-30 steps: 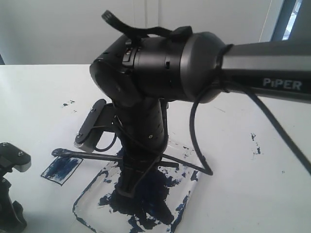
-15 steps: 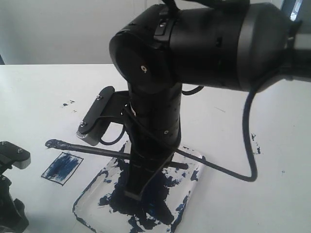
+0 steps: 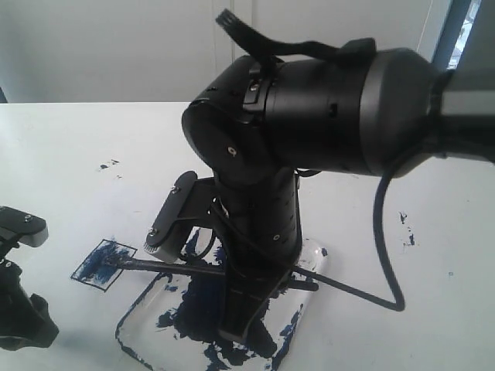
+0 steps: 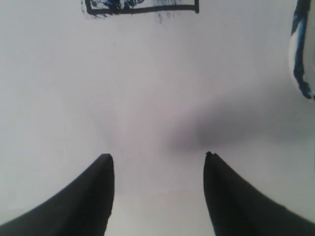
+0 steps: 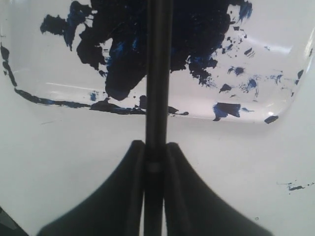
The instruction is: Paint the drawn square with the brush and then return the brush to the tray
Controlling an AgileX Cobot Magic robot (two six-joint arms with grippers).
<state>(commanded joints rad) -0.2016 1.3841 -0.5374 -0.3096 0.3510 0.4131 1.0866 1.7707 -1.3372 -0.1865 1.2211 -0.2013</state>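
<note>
One brush (image 3: 172, 267), one tray (image 3: 124, 328), one drawn square (image 3: 114, 252) and two grippers are in view. The right gripper (image 5: 153, 152), at the centre bottom of its wrist view, has its jaws pinched tight on the brush's thin black shaft. In the exterior view the shaft runs left from over the paint-smeared tray, at lower centre. Its tip lies over the blue-streaked square at lower left, probably touching the paper. The left gripper (image 4: 157, 157) hangs over bare white paper, jaws wide apart and holding nothing.
</note>
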